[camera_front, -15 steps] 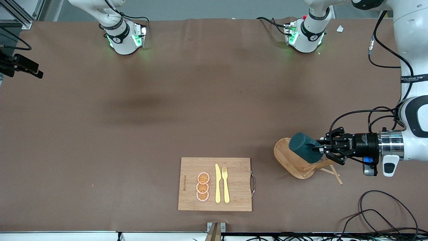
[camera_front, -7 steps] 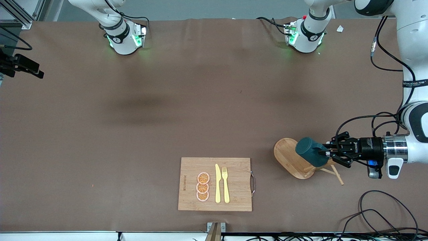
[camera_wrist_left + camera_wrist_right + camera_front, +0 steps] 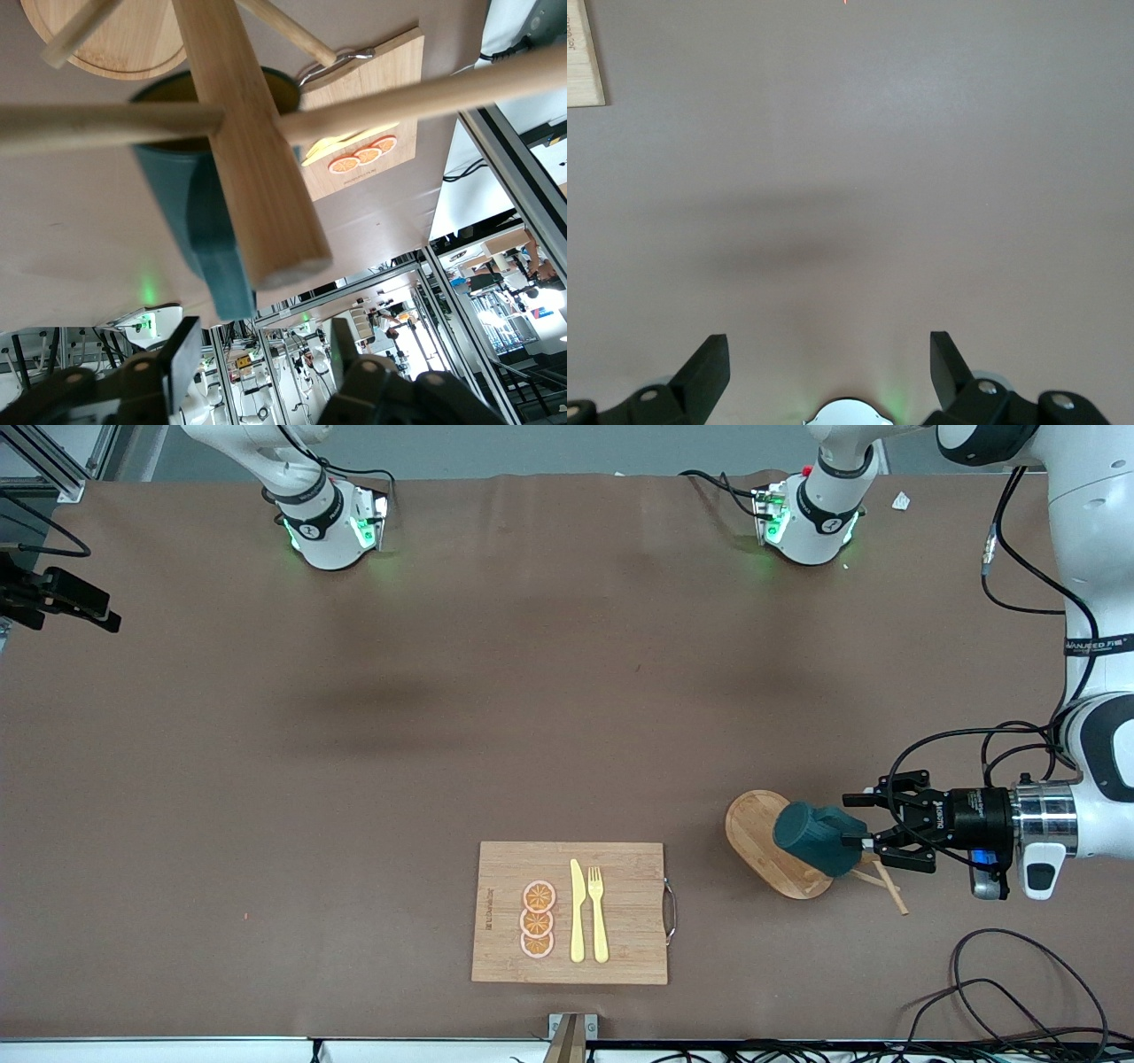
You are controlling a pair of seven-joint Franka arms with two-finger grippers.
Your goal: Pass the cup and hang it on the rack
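Cup (image 3: 817, 837) hangs tilted on rack (image 3: 769, 849); left end effector (image 3: 861, 834) at its 3 o'clock, fingers spread. Right end effector (image 3: 829, 367) waits, fingers parted.

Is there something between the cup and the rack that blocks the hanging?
Nothing visible does. The cup already sits at the rack, with a peg across its mouth. The left gripper is open beside it.

Desk (image 3: 496, 717): matt brown covering, smooth, faint creases near the arm bases. Rack (image 3: 764, 849): light wood, smooth with visible grain; pegs plain dowel. Cup (image 3: 817, 839) on the rack: matt dark teal outside. Cutting board (image 3: 567, 912) beside the rack: pale banded wood, metal handle; yellow plastic-looking knife (image 3: 577, 911) and fork (image 3: 598, 912) on it.
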